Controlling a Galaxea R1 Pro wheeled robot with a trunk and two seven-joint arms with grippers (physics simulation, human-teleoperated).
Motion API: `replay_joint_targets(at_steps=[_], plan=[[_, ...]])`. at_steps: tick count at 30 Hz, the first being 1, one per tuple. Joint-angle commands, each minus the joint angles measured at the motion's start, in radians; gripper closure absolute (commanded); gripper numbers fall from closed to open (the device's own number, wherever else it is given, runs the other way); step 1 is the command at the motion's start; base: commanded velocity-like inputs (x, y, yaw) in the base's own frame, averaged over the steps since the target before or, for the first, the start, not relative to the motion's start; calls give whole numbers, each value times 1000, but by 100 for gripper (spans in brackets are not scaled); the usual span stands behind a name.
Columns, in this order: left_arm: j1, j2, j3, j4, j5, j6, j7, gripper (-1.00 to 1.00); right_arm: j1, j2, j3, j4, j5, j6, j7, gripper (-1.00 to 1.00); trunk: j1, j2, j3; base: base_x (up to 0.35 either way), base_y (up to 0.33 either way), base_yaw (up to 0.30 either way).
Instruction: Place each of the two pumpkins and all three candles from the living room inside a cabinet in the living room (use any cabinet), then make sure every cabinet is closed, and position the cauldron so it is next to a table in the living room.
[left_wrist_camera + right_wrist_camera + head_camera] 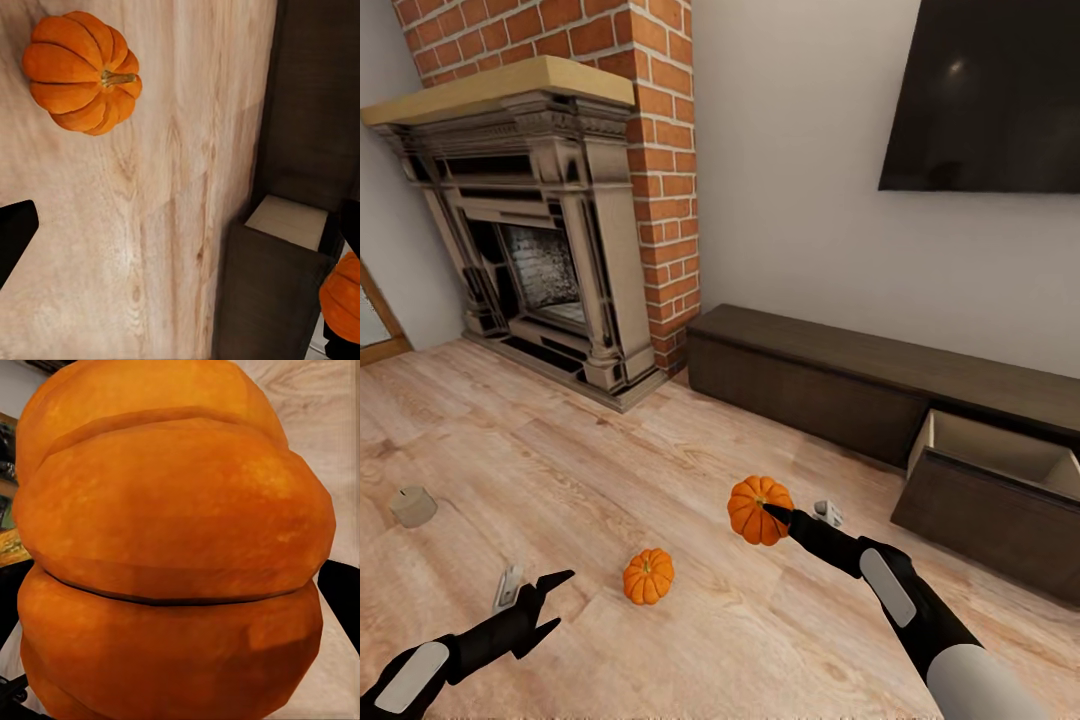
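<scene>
Right gripper has the larger ribbed orange pumpkin between its jaws, held clear of the light wood plank floor; the right wrist view puts the rind right up against the camera, so the grip looks deep. Left gripper hangs low over the floor with jaws spread wide, holding nothing.

Step in hand, as I read it: carry that pumpkin to the open drawer of the long low dark-brown wood cabinet, off to the robot's right. To do it well:
- keep the pumpkin high enough to clear the drawer's dark front panel before coming in over it
- lower into the pale interior, not onto the rim, then release
- round body, so it may roll once let go; set it down near a wall or divider if there is one
- leave room, since four more items must still fit somewhere

Containers: the drawer is pulled out, and the part of its beige inside that shows is bare. The rest of the cabinet front looks shut.

Still on the floor: the smaller orange pumpkin between the two arms, and one short cream-beige cylinder candle well off to the left.
</scene>
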State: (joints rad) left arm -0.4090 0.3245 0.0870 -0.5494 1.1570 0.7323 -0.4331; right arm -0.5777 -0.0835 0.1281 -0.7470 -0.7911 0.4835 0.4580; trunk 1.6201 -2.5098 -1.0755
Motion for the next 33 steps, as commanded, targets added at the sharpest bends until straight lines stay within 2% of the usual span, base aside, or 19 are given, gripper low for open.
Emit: replay_joint_targets(at_steps=[1,7,11,14,22,33], plan=[[-1,-1,4,0,0,-2,-1,-100,-1,-1,2,0,-10,4,-1,100,0,-1,-5,0,0,0],[-1,-3,2,0,-3,-48,26,-100,-1,-1,2,0,-9,4,-3,100,3,-2,-28,0,0,0],[-1,-6,3,-5,-5,-67,128,-100,-1,-1,2,0,-9,4,-8,100,5,-3,-44,0,0,0],[-1,-20,2,-10,-5,-100,168,-100,-1,-1,3,0,-8,4,-10,100,6,-4,-55,0,0,0],[-1,-25,1,-12,-5,-114,178,-100,-1,-1,3,0,-8,4,-12,100,6,-4,-59,27,0,0],[-1,-24,0,-12,-5,-113,178,-100,-1,-1,4,1,-8,4,-12,100,6,-4,-59,256,-84,0]])
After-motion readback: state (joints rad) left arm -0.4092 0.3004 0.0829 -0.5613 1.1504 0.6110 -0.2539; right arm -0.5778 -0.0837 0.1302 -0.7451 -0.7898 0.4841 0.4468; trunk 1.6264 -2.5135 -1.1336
